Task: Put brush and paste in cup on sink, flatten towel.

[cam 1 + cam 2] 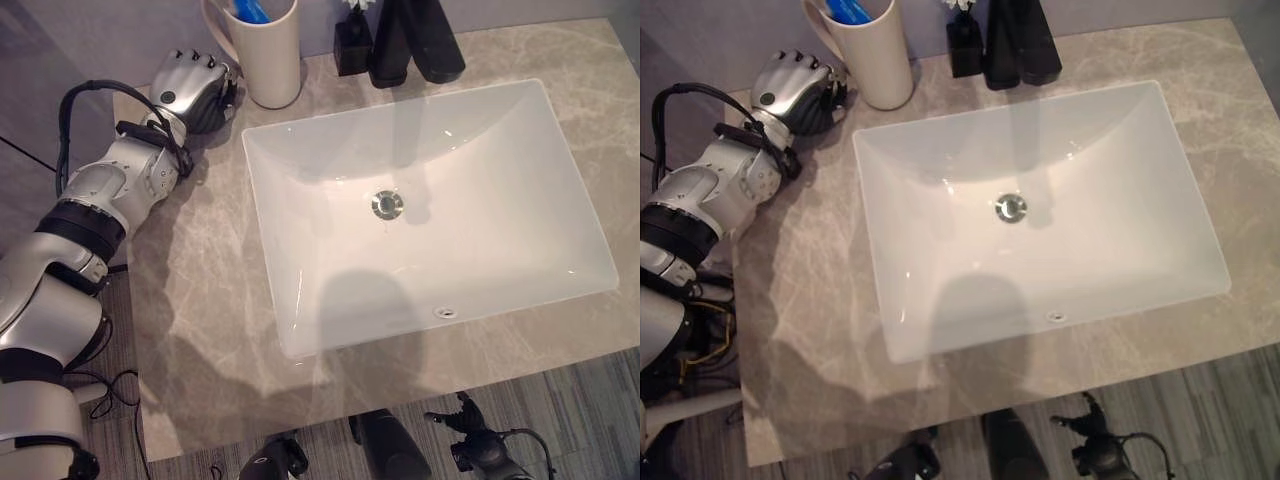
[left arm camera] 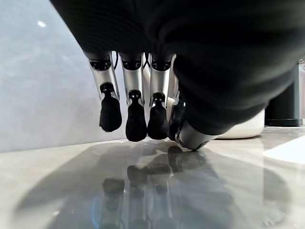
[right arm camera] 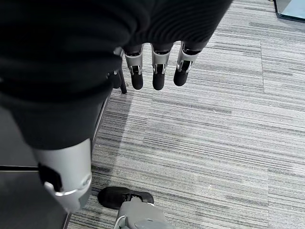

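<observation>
- The cup (image 1: 268, 55) stands at the far left of the counter (image 1: 200, 330), blue items upright inside.
- The left hand (image 1: 190, 88) hovers just left of it, fingers relaxed, holding nothing.
- The right hand (image 3: 155, 67) hangs relaxed above the floor.
- The left hand is nearer the cup.

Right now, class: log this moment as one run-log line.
left hand: nearly closed, beside cup | right hand: open, idle over floor | cup: blue item inside | sink: empty | towel: unseen
</observation>
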Tool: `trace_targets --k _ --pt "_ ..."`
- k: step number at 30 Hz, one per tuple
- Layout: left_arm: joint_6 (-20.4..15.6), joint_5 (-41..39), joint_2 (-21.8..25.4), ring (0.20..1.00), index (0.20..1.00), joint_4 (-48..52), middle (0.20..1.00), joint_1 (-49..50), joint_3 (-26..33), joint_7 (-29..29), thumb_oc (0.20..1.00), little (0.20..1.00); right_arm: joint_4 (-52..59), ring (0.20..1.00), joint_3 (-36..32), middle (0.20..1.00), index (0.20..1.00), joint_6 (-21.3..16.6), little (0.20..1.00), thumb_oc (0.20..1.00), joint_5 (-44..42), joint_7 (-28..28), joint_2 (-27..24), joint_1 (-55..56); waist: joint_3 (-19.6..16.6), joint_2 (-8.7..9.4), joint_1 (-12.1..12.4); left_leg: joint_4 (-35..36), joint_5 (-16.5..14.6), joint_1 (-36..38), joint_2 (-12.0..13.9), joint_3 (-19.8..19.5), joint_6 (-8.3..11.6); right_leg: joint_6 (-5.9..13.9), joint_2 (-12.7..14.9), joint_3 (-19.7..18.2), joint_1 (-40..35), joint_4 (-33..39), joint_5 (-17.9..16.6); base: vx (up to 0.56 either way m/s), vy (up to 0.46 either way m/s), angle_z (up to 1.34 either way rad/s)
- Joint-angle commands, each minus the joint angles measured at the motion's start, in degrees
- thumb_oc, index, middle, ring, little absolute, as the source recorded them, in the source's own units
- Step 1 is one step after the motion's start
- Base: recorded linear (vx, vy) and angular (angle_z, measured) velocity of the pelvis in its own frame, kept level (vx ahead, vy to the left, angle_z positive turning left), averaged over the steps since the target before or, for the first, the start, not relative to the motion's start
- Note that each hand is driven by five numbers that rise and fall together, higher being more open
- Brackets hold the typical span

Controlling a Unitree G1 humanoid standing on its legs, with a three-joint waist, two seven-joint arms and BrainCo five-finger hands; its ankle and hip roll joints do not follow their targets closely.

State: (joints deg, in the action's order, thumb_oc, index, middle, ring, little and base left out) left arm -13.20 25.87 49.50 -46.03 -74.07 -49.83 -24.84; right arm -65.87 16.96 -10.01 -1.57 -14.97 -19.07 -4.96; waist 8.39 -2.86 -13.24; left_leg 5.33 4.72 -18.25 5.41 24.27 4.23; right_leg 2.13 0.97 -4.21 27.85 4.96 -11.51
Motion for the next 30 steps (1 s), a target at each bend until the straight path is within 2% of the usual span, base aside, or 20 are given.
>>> trace_targets --k 1,7,13,24,30 --pt "0.4 1.0 4.2 0.2 0.2 0.1 0.2 -2.2 2.8 -0.9 0.2 0.2 -0.7 1.0 -0.3 1.0 1.0 -0.2 1.0 1.0 -2.4 -1.2 -2.5 0.8 0.7 0.11 -0.2 -2.0 -0.2 5.6 1.1 -4.5 3.38 5.34 1.7 2.8 -3.8 0.0 0.0 0.0 0.0 0.0" --pt "-1.6 1.3 7.1 0.2 0.2 8.3 0.2 4.1 6.1 -0.1 0.2 0.2 -0.5 1.0 -0.8 1.0 1.0 -0.3 1.0 1.0 -2.2 -1.0 -2.3 1.0 0.7 0.41 0.6 -2.8 -0.7 5.1 1.1 -5.6 3.34 5.13 1.9 3.5 -4.3 0.0 0.4 0.0 0.002 0.01" --pt "-1.9 1.6 6.3 0.2 0.2 10.1 0.2 3.8 5.8 -0.1 0.2 0.2 0.7 1.0 -0.3 1.0 1.0 -0.5 1.0 1.0 -2.2 -0.6 -2.2 0.8 0.8 0.62 0.5 -2.0 -0.4 5.0 1.2 -5.4 3.35 5.15 1.9 3.7 -4.1 0.0 0.3 -0.01 0.001 0.06" --pt "-1.1 -1.7 2.6 0.2 0.2 3.6 0.2 -1.2 3.9 0.8 0.2 0.2 0.3 1.0 -0.3 1.0 1.0 0.1 1.0 1.0 -2.0 -0.9 -2.7 0.5 1.9 0.11 -0.8 -3.0 -0.4 5.8 1.3 -3.9 3.65 5.04 1.2 2.0 -3.7 0.0 0.2 0.01 -0.005 -0.03" --pt "-1.3 -2.4 2.4 0.2 0.2 2.7 0.2 -2.3 3.4 0.4 0.2 0.2 0.3 1.0 -0.5 1.0 1.0 0.0 1.0 1.0 -2.2 -1.0 -2.7 0.8 2.1 0.15 -1.2 -3.7 -0.3 6.0 1.7 -3.1 3.91 5.0 0.7 0.8 -3.5 0.0 0.1 0.03 -0.028 -0.13"
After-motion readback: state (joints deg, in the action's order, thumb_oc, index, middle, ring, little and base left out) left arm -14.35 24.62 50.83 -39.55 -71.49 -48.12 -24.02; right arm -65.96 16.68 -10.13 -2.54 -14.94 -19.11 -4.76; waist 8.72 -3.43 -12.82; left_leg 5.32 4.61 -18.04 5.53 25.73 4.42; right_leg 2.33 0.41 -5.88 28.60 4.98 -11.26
